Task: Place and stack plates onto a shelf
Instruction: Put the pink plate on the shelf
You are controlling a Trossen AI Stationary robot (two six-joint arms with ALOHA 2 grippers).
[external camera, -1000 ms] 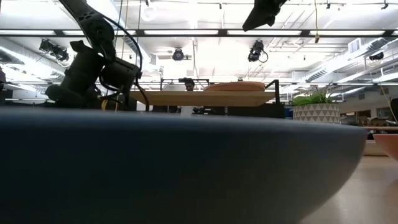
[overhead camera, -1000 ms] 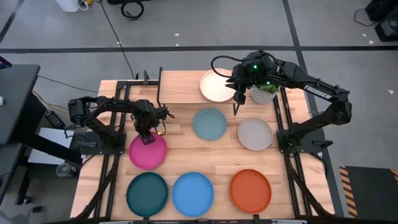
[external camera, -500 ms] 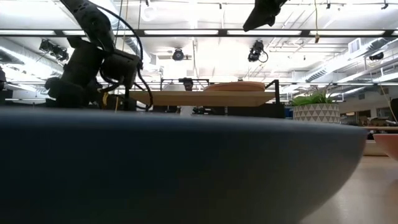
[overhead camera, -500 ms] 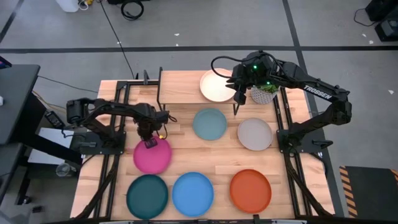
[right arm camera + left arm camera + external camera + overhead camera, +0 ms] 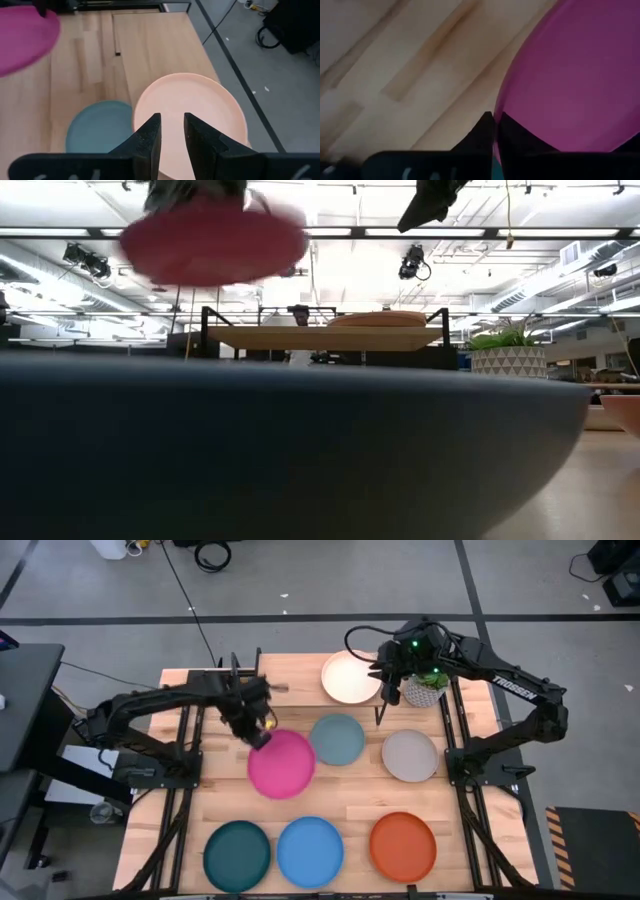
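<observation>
My left gripper is shut on a magenta plate that hangs in the air over the table's middle left; the low view shows that plate high above the shelf. The shelf stands at the table's far side, and a pale plate rests flat on its right part. My right gripper hovers over that pale plate, a little open, with nothing between its fingers. Pale blue, grey, dark teal, bright blue and orange plates lie on the table. My left gripper pinches the magenta plate's rim between its two fingers, at the plate's far-left edge. The fingers come from the far left, slanting down. The plate is lifted clear of the table and reaches out from the fingers toward the table's near right.
A potted plant in a white patterned pot stands at the shelf's right end, close to my right gripper. Black frame rails run along the table's left and right sides. The near rim of the bright blue plate fills the low view's lower half.
My left gripper has taken hold of the magenta plate's rim, risen, and gone toward the table's far right. The plate, which lay on the table at the left, is now lifted clear and nearer the shelf. My right gripper has shifted only a little.
</observation>
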